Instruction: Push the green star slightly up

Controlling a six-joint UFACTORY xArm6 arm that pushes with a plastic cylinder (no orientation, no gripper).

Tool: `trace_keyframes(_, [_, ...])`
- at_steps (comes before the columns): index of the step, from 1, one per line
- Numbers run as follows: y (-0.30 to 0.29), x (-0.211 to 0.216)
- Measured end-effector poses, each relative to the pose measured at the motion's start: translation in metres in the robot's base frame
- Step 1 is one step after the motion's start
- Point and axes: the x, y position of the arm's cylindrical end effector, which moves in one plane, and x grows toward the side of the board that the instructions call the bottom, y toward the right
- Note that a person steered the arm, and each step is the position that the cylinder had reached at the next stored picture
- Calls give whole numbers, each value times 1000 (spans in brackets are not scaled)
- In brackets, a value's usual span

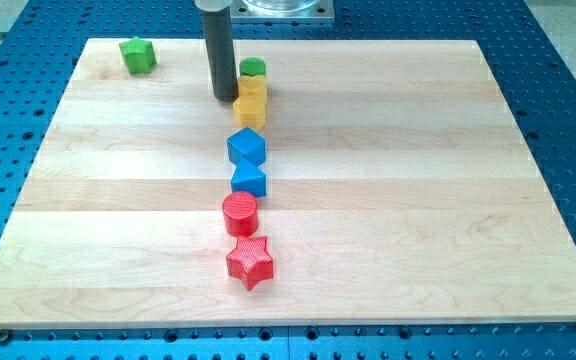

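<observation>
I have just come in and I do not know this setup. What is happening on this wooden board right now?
A robot arm with a dark rod is meant to push the green star slightly up. That star sits alone near the board's top left corner. My tip rests well to its right, not touching it, beside the green cylinder and two yellow blocks. Below these, two blue blocks, a red cylinder and a red star form a line down the middle.

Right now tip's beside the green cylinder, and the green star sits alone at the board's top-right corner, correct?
Not quite. The camera view shows the green star alone at the board's top-left corner, not the top-right. The rest holds: my tip is beside the green cylinder, just to its left in the view.
</observation>
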Motion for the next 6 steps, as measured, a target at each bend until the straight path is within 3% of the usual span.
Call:
trace_keyframes(1, [4, 0])
trace_keyframes(4, [-147, 49])
trace_keyframes(6, [-141, -69])
